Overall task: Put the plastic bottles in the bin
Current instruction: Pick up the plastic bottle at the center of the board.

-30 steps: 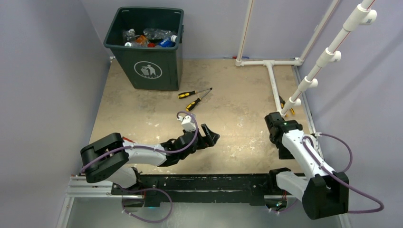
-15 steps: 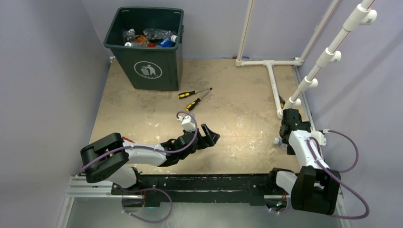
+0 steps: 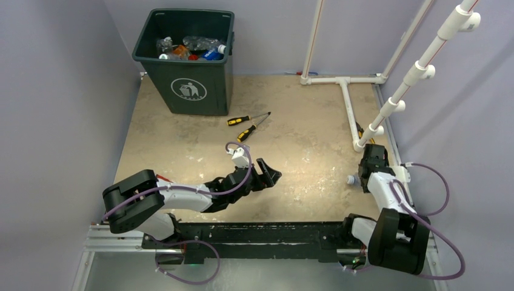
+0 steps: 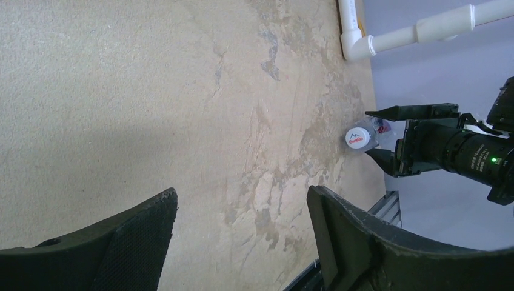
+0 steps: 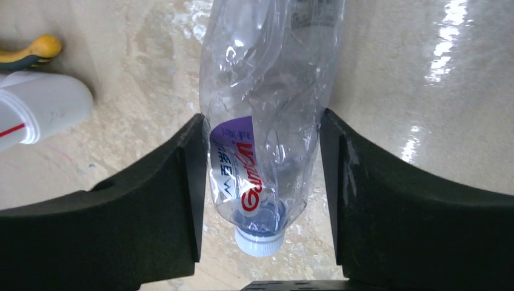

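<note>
A clear crushed plastic bottle (image 5: 267, 109) with a white cap and a purple, red-lettered label lies on the floor at the right edge, its cap (image 3: 351, 180) pointing left. My right gripper (image 5: 262, 121) is closing on the bottle, one pad on each side. The left wrist view shows the same bottle (image 4: 362, 136) between the right fingers (image 4: 412, 112). My left gripper (image 3: 270, 173) hovers mid-floor, open, with nothing between its fingers (image 4: 339, 230). The dark green bin (image 3: 209, 91) stands at the back left and holds several bottles (image 3: 194, 48).
Two yellow-and-black screwdrivers (image 3: 248, 119) lie in front of the bin. A white pipe frame (image 3: 345, 103) runs along the back right, one pipe foot (image 5: 36, 115) right beside the bottle, with a yellow handle (image 5: 24, 51) behind it. Walls close in on both sides.
My right arm has come down on the bottle, its jaws closing from wide open. The left arm has barely moved.
</note>
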Robot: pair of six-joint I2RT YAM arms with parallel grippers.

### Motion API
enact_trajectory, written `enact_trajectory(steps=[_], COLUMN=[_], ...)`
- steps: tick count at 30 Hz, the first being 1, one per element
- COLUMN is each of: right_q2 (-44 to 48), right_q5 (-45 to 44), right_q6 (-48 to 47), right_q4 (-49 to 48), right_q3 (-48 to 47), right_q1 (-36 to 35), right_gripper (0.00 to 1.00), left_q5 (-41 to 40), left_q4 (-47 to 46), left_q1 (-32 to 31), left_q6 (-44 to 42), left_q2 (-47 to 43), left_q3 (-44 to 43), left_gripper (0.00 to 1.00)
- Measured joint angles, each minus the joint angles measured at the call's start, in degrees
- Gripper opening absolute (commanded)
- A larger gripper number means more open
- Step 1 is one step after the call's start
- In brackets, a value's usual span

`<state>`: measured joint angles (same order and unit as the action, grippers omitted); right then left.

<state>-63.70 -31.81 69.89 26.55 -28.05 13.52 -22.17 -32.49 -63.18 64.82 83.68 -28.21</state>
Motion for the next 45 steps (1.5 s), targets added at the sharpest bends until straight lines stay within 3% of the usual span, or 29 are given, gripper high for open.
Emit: enact_trajectory(steps=[8,13,20,26,32,38,45], right_q2=[8.7,15.2,23.9,30.3,38.4,35.4,28.7], right_q5=[6.0,12.8,22.9,35.8,50.7,58.5,59.9], right_q6=[-5.3,-7.7,-10.9,-18.1,-23.2,-29.8,-37.5], right_q4=[-1.1,0.4,5.2,6.3,-0.6,-7.5,-14.7], right_q3=[1.4,1.4,1.4,1.4,4.7,1.7,-10.4], right_q1=[0.0,-1.6,-9.1,-12.4,-16.9,-22.1,-31.3], right_gripper=[0.38,0.33,0.29,0.21,0.19,0.18,0.15], left_q5=[0.4,-0.5,-5.0,-10.8,-12.9,-12.4,-9.7], left_q4=[0.9,3.6,12.5,20.7,24.9,28.9,29.4], left_q1=[0.0,0.0,0.0,0.0,0.0,0.0,0.0], left_q6=[0.6,0.6,-1.2,-7.0,-14.3,-22.0,-29.0], left_q2=[-1.8,-9.8,-22.8,-32.7,-36.9,-36.3,-36.3], left_q3=[0.2,0.9,0.0,-5.1,-9.5,-12.3,-13.8], left_gripper=[0.77,0.77,0.78,0.77,0.78,0.79,0.79])
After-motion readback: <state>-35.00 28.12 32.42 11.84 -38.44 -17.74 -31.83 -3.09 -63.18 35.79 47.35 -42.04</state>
